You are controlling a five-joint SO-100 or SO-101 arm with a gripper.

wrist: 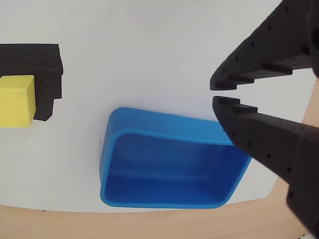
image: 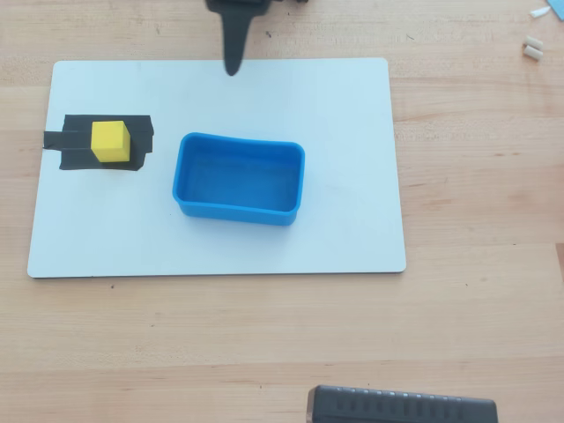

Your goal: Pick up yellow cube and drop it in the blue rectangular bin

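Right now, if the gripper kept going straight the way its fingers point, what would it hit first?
Probably the bare white board, just beyond the far rim of the blue rectangular bin. The gripper is nearly closed, aimed past the bin and well away from the yellow cube. Its height is unclear.

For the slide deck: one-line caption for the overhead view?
Yellow cube on black tape patch, empty blue bin beside it on white board; tool hovers above.

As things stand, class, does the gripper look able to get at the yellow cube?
Probably yes. The yellow cube sits alone on the black tape patch, clear of the blue bin. The gripper, nearly shut and empty, is apart from it with only bare white board between.
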